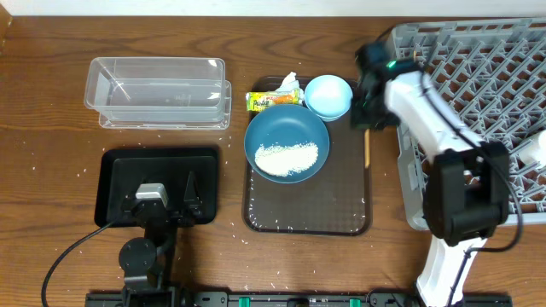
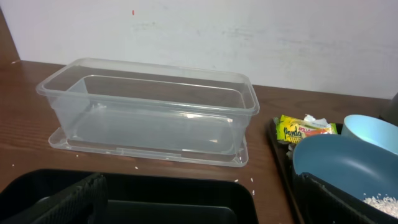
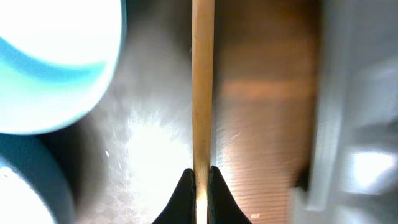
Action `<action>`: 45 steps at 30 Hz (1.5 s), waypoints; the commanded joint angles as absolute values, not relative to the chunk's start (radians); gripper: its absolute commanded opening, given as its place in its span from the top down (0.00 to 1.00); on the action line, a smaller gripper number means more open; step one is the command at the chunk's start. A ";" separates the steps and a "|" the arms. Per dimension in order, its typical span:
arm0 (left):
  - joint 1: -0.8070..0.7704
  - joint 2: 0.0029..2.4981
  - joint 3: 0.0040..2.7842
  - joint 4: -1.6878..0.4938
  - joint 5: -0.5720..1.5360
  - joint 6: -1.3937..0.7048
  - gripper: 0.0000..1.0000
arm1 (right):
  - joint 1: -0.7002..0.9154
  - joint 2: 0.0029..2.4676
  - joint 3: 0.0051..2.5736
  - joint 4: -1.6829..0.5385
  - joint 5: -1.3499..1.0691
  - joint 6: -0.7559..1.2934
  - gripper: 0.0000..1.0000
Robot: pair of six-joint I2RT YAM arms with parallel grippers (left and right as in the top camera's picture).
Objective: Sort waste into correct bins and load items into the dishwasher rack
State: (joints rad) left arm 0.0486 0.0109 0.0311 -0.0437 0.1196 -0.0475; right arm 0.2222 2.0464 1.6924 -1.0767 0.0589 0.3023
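My right gripper (image 3: pixel 201 174) is shut on the wooden chopsticks (image 3: pixel 202 87), beside the light-blue bowl (image 1: pixel 328 95) at the brown tray's right edge; they show below the gripper in the overhead view (image 1: pixel 367 147). The dark-blue dish (image 1: pixel 287 142) holds white rice (image 1: pixel 287 158). The yellow-green wrapper (image 1: pixel 271 101) and white tissue (image 1: pixel 287 83) lie behind it. The grey rack (image 1: pixel 478 68) stands at the right. My left gripper (image 1: pixel 162 203) is open over the black tray (image 1: pixel 115 175). The clear tub (image 1: pixel 158 89) stands behind it. The white cup is partly in view in the rack.
The dark brown serving tray (image 1: pixel 307 209) holds the dish and bowl. Loose rice grains (image 1: pixel 235 226) lie scattered on the wooden table. A black cable (image 1: pixel 68 251) runs at the front left.
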 commanded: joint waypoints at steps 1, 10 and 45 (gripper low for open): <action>0.044 0.005 0.004 -0.061 0.119 -0.038 0.02 | 0.161 1.975 1.807 -1.093 0.070 0.199 0.99; 0.044 0.005 0.004 -0.061 0.119 -0.038 0.02 | 0.021 1.965 1.882 -0.975 0.071 -0.017 0.99; 0.044 0.005 0.004 -0.061 0.119 -0.038 0.02 | -0.064 1.966 1.641 -0.657 -0.094 0.007 0.53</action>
